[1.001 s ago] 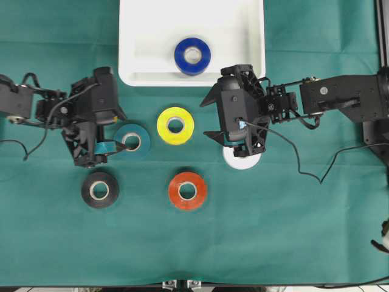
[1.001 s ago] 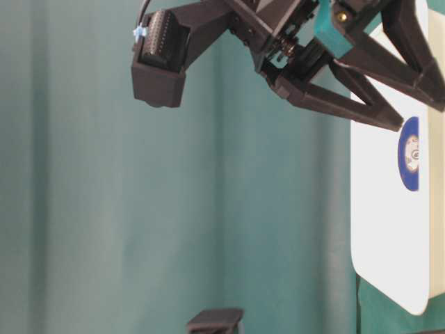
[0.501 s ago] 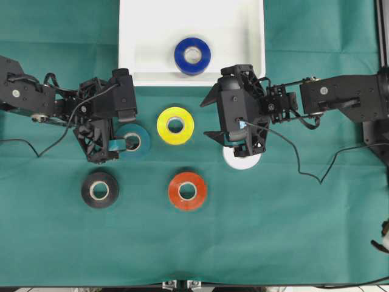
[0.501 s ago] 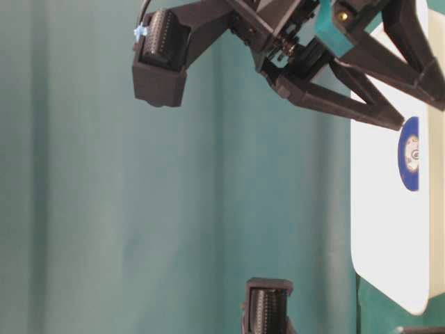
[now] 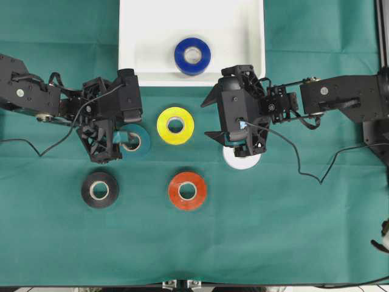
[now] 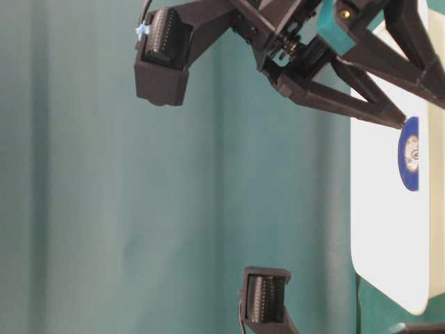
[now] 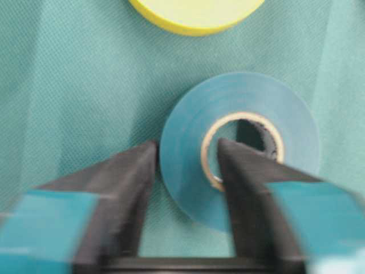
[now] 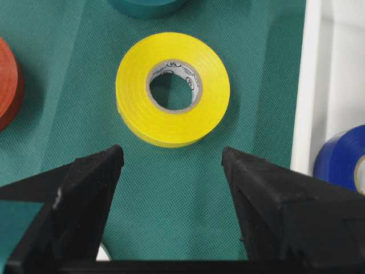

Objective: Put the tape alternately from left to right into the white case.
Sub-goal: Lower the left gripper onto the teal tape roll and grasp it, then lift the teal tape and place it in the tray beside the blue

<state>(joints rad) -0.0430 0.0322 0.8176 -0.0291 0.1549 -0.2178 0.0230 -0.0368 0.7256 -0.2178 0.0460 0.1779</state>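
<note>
A teal-green cloth [image 5: 292, 231] covers the whole tabletop, showing faint fold lines and soft creases. Light falls evenly, with only short shadows. A pale strip of surface edges the bottom.

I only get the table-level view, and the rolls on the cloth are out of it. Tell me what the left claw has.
Observer: The left claw is shut on the teal roll, one finger inside the core and one outside the wall.
Operator: Report the right claw.
Observer: The right claw is open and holds nothing; the yellow roll lies just ahead of it.
Operator: Find me the white roll.
Observer: The white roll lies on the cloth directly under the right claw, mostly hidden by it.
</note>
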